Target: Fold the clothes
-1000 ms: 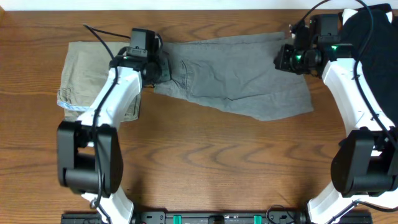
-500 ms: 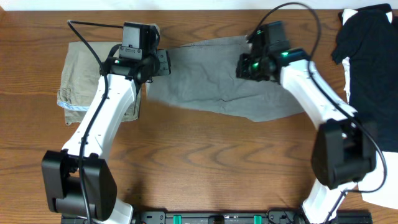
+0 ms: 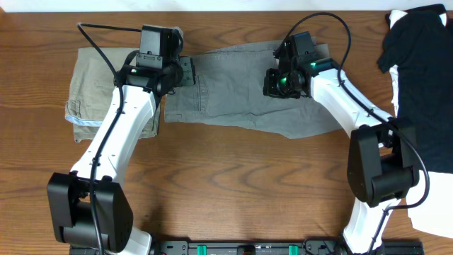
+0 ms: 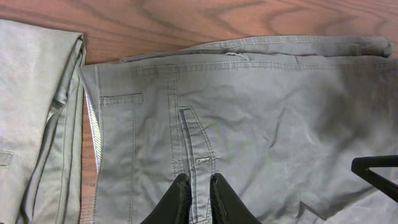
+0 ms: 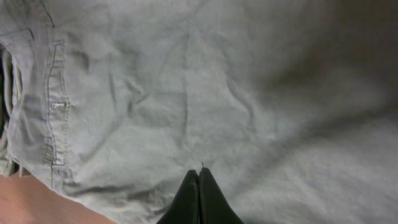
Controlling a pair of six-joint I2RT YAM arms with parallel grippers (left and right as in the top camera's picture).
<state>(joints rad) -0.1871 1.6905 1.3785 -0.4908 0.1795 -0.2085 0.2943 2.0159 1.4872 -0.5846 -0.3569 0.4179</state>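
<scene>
Grey shorts (image 3: 233,99) lie spread across the far middle of the table, waistband to the left. My left gripper (image 3: 185,72) is at the waistband. In the left wrist view its fingers (image 4: 199,186) are nearly together over the fly seam of the shorts (image 4: 280,112), with nothing between them. My right gripper (image 3: 274,81) is over the middle of the shorts, and a fold of fabric lies behind it. In the right wrist view its fingertips (image 5: 199,173) are shut above the cloth (image 5: 217,93), with a thread at the tips.
A folded khaki garment (image 3: 92,78) lies at the far left, beside the shorts, and also shows in the left wrist view (image 4: 25,93). A black garment (image 3: 421,49) lies at the far right, with white cloth (image 3: 433,212) below it by the right edge.
My right gripper has moved from the right end of the shorts to their middle. The left gripper has risen, and the left edge now lies squarer.
</scene>
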